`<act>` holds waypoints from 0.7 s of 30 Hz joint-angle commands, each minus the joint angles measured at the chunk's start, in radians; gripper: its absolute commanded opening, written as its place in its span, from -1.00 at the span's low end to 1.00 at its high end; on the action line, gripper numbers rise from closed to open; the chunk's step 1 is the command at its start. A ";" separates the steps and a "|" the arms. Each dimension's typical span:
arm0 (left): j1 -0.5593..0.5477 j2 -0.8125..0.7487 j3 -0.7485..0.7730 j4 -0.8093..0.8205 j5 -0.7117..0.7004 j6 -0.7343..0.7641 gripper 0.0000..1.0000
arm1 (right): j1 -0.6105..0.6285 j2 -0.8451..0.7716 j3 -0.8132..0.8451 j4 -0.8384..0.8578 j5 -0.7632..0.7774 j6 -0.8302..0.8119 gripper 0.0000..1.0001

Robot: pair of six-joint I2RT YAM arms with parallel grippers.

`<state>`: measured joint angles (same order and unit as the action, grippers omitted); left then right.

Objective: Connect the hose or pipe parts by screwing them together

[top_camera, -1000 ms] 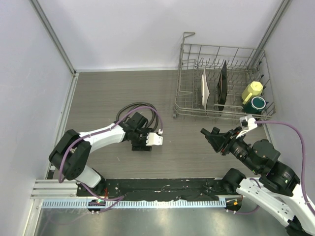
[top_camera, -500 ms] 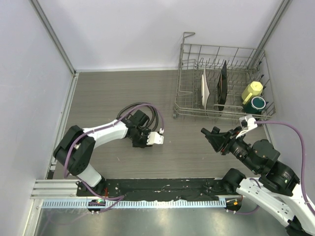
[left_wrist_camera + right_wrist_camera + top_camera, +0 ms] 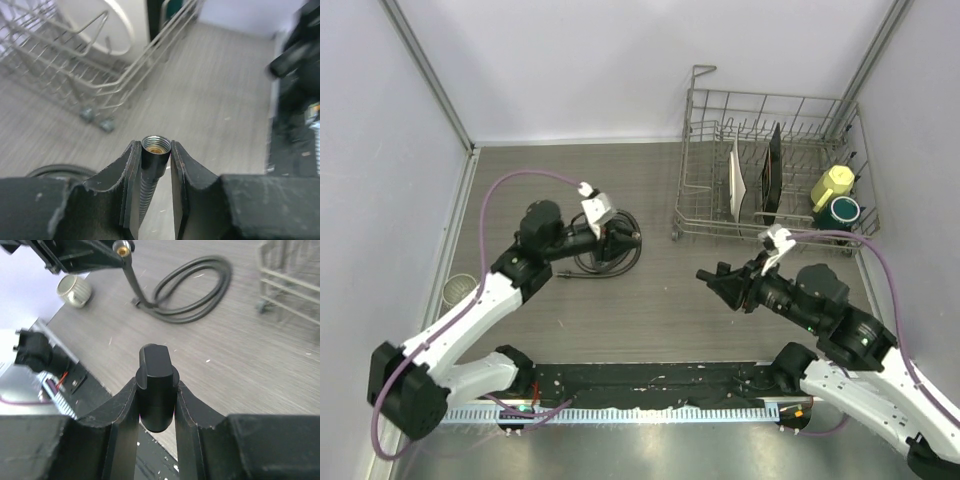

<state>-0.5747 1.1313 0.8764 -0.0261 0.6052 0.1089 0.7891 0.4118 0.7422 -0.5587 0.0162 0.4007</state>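
A black ribbed hose lies coiled on the grey table left of centre, also seen as a loop in the right wrist view. My left gripper is shut on its end connector, held off the table, with the threaded metal mouth facing the right arm. My right gripper hovers right of centre, shut on the small black nozzle fitting, whose flattened tip points toward the left gripper. A gap of table separates the two parts.
A wire dish rack with plates, a yellow cup and a teal cup stands at the back right; its corner is close ahead of the left gripper. A pale ribbed cup lies by the left wall. A black rail runs along the near edge.
My left gripper closed on the hose end and lifted it off the table, swinging to face right. My right gripper moved left toward the centre, still holding the fitting.
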 commanded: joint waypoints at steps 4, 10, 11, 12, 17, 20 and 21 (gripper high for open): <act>0.015 -0.263 -0.171 0.138 0.269 -0.186 -1.00 | 0.001 0.191 0.117 0.209 -0.428 -0.158 -0.99; 0.015 -0.403 -0.217 -0.064 0.324 -0.005 -1.00 | 0.002 0.449 0.274 0.188 -0.565 -0.373 -0.98; 0.015 -0.410 -0.221 -0.084 0.330 0.032 -1.00 | 0.002 0.484 0.357 0.148 -0.514 -0.458 -0.99; 0.015 -0.422 -0.229 -0.098 0.334 0.060 -1.00 | 0.004 0.524 0.396 0.107 -0.484 -0.492 -0.98; -0.003 -0.406 -0.237 -0.208 0.323 0.270 -1.00 | 0.051 0.665 0.545 -0.067 -0.495 -0.723 -0.98; -0.025 -0.364 -0.199 -0.284 0.304 0.345 -1.00 | 0.094 0.668 0.556 -0.041 -0.406 -0.792 -0.99; -0.027 -0.355 -0.192 -0.293 0.303 0.351 -1.00 | 0.111 0.679 0.568 -0.050 -0.389 -0.828 -0.99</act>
<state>-0.5823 0.7422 0.6415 -0.2157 0.9115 0.3149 0.8509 1.0985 1.2388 -0.5819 -0.4370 -0.2398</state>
